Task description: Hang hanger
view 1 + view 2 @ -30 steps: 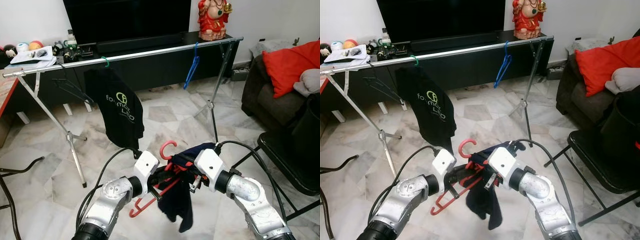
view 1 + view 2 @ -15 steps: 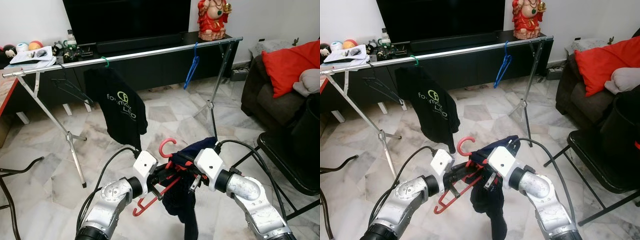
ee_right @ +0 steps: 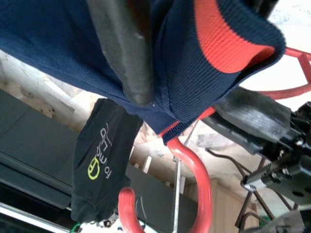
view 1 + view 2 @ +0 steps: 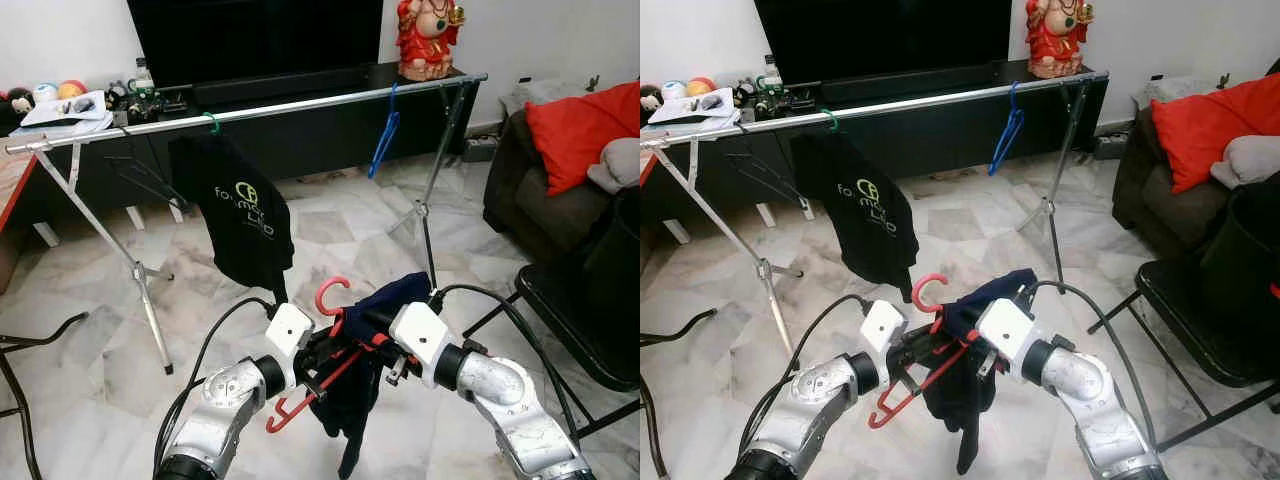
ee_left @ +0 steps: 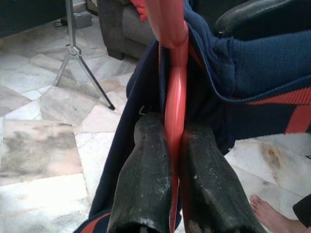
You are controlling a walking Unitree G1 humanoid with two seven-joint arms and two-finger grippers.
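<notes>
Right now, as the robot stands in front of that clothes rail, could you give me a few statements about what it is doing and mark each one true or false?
1. The left gripper is shut on the red plastic hanger. True.
2. The navy garment with red trim already hangs on the long silver rail. False: the two grippers hold it low over the marble floor, in front of the rail.
3. A black T-shirt with a green logo hangs from the rail. True.
4. The blue hanger on the rail carries a shirt. False: it hangs bare.
5. The right gripper grips the navy garment. True.
</notes>
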